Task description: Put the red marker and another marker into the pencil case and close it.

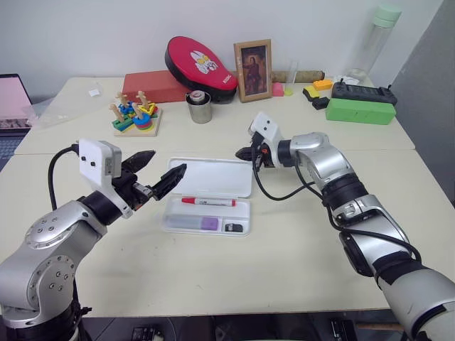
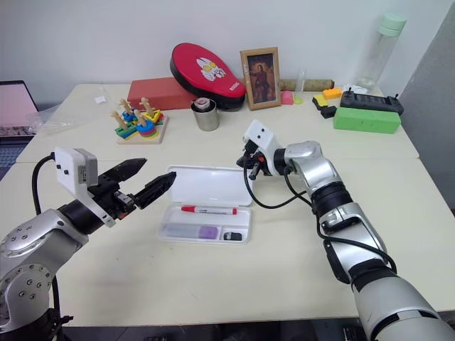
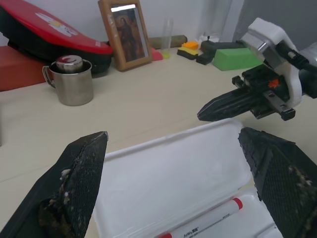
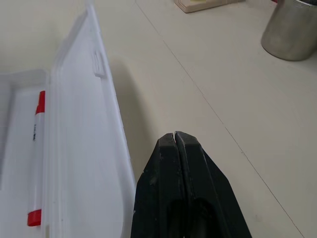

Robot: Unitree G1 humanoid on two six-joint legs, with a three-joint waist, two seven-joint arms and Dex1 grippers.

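The pencil case [image 1: 207, 196] lies open in the middle of the near table [image 1: 284, 263], its lid [image 1: 212, 176] tilted back on the far side and its shallow tray toward the robot. In the tray the red marker [image 1: 207, 202] lies lengthwise along the far edge, just below the hinge. Nearer the front edge lies another marker [image 1: 193, 223], the pale lilac highlighter, also lengthwise and apart from the red one. A small dark object [image 1: 233, 227] sits in the tray's right-hand end, too small to make out

The right gripper [image 1: 244, 153] is clenched with its two black fingers pressed tip to tip, holding nothing. It hangs just beside the lid's far right corner, pointing leftward along the lid's back edge; whether it touches the lid cannot be told. The left gripper [image 1: 162, 165] is spread wide with nothing between its fingers, hovering at the case's left end above the lid and tray, clear of both

Beyond the case, on the far table, a metal cup [image 1: 200, 107] holds a small round-topped item. To its left is a wooden board of coloured shape blocks [image 1: 135, 117]. Behind the cup lie a red block [image 1: 153, 87] and a red padded oval case [image 1: 200, 69] leaning on it, with a framed picture [image 1: 254, 69] standing beside. At the far right sit a green box [image 1: 360, 110], a black controller [image 1: 365, 91] and a clear bottle [image 1: 375, 42]
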